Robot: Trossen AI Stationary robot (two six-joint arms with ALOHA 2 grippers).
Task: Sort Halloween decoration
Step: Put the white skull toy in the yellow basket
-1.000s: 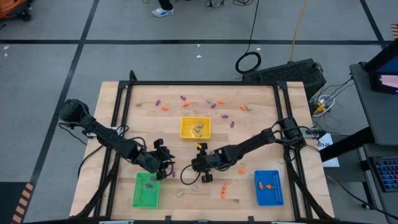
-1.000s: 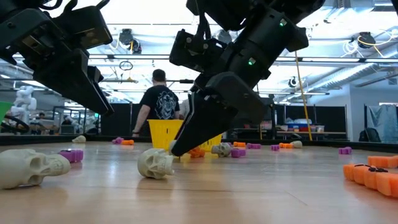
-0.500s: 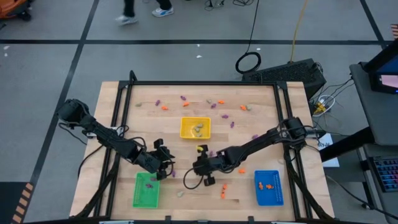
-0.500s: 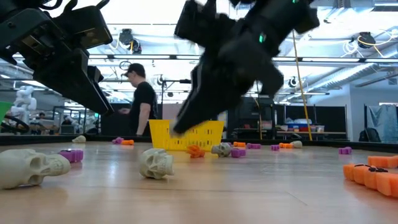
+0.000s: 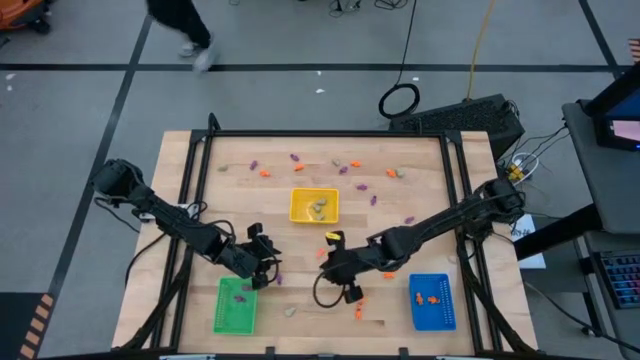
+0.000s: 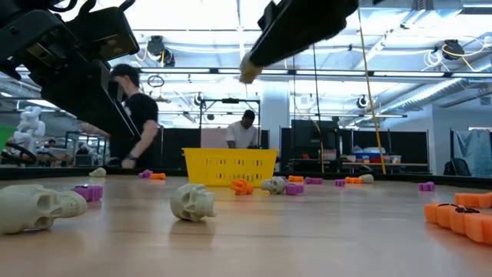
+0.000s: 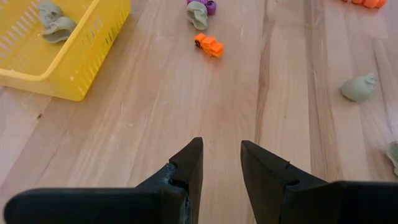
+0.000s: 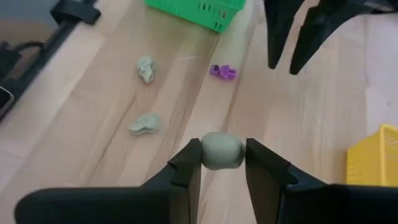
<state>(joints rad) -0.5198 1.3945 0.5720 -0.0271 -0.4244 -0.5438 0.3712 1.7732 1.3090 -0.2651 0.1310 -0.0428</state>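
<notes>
Pale beige-grey skull trinket (image 8: 221,150) now rides clamped in the right pincer (image 8: 222,155), lifted off the wooden worktop (image 5: 400,195) it touched a second ago, so carrying it to the yellow plastic tray (image 5: 314,205) looks next. Left pincer (image 7: 221,163) hangs unchanged, slightly parted and empty, beside the green tray (image 5: 234,305).

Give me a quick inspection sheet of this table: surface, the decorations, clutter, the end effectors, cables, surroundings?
Surface: wooden table, black frame.
Job's things: orange, purple and beige trinkets scattered; beige ones in yellow tray, orange ones in blue tray, green tray holds a purple one.
Clutter: nothing seen.
End effectors: right end effector raised, gripping a beige skull; left end effector open, empty, near the green tray.
Cables: yellow cable and black coil on floor.
Surroundings: people walking behind.
</notes>
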